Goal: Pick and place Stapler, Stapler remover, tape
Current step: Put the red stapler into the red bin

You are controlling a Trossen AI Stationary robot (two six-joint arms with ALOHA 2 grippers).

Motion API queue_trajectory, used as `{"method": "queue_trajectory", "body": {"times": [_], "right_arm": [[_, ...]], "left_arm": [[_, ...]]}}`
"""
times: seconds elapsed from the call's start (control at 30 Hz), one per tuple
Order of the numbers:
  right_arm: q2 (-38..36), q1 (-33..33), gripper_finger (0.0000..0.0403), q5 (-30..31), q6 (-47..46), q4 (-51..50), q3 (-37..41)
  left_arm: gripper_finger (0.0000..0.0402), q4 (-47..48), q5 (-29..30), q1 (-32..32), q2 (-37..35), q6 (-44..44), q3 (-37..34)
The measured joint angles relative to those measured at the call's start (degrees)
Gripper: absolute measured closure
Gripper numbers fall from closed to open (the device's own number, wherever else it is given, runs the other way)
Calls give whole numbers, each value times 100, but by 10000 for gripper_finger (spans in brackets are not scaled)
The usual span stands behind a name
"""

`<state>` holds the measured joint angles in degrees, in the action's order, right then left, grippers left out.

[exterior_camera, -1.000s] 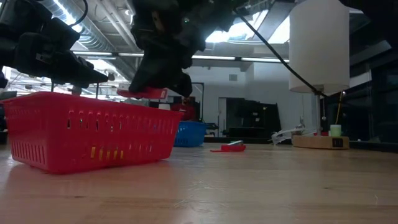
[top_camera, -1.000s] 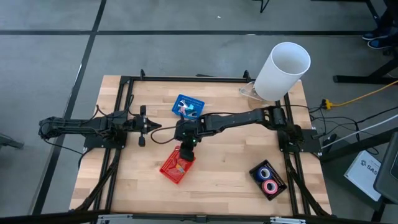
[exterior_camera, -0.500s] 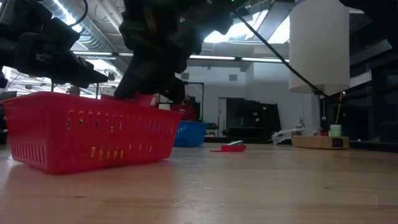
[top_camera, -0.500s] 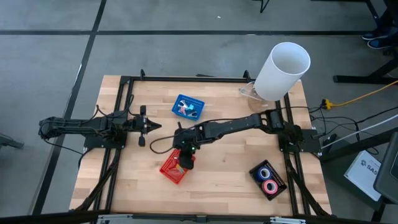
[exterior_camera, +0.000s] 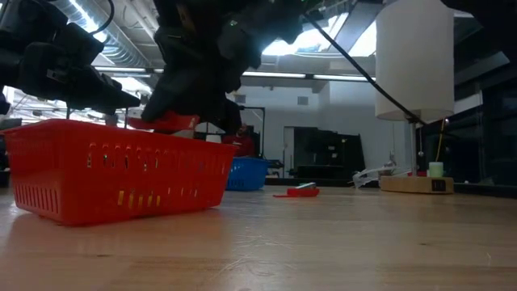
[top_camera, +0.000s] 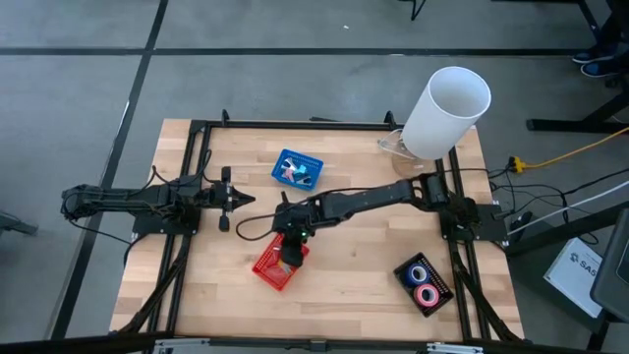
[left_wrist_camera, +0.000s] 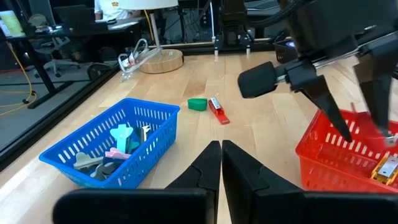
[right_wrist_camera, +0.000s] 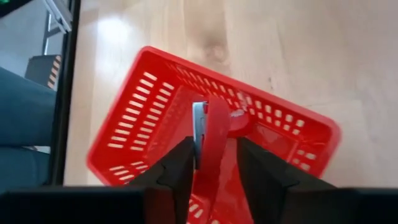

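My right gripper (right_wrist_camera: 217, 177) hangs over the red basket (top_camera: 275, 267), opening to let go of a red stapler (right_wrist_camera: 214, 143) that shows just above the basket's rim (exterior_camera: 166, 123) in the low view. My left gripper (left_wrist_camera: 221, 163) is shut and waits near the table's left side (top_camera: 236, 201). A blue tape roll (top_camera: 420, 270) and a pink one (top_camera: 428, 294) lie in a black tray (top_camera: 439, 277) at the near right. The blue basket (left_wrist_camera: 112, 149) holds small teal, pink and grey pieces. I cannot pick out the stapler remover among them. My right gripper is letting go of the red stapler's body (right_wrist_camera: 217, 158) between its two fingers (right_wrist_camera: 180, 168), one on each long side. The fingers come from above, pointing down, and lie across it. The stapler is lifted clear and lies roughly level at the red basket's rim, its metal front end (right_wrist_camera: 199, 124) sticking out past the fingers.
A tall white cylinder (top_camera: 447, 108) stands at the far right corner. A small red stapler-like piece (left_wrist_camera: 217, 111) and a green piece (left_wrist_camera: 197, 104) lie on the bare wood beyond the blue basket. A yellow-silver item (left_wrist_camera: 388, 167) lies in the red basket. Black frame rails run along both sides.
My right gripper, now letting go of the red stapler, has moved slightly toward the near edge over the red basket. It has dipped until the stapler is about level with the basket's rim. The left arm has kept still.
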<state>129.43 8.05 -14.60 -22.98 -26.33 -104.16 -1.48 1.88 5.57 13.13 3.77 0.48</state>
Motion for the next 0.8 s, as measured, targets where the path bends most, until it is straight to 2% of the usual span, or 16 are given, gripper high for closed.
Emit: {"method": "queue_trajectory", "body": {"times": [0.27, 0.4, 0.6, 0.8], "right_arm": [[0, -2, 178, 1, -74, 147, 0], [0, 1, 145, -1, -60, 206, 0], [0, 1, 133, -56, 26, 234, 0], [-2, 1, 132, 27, 653, 303, -46]], "left_arm": [[389, 0, 1, 0, 0, 1, -1], [391, 0, -1, 1, 0, 0, -1], [392, 0, 0, -1, 0, 1, 0], [390, 0, 1, 1, 0, 0, 1]]}}
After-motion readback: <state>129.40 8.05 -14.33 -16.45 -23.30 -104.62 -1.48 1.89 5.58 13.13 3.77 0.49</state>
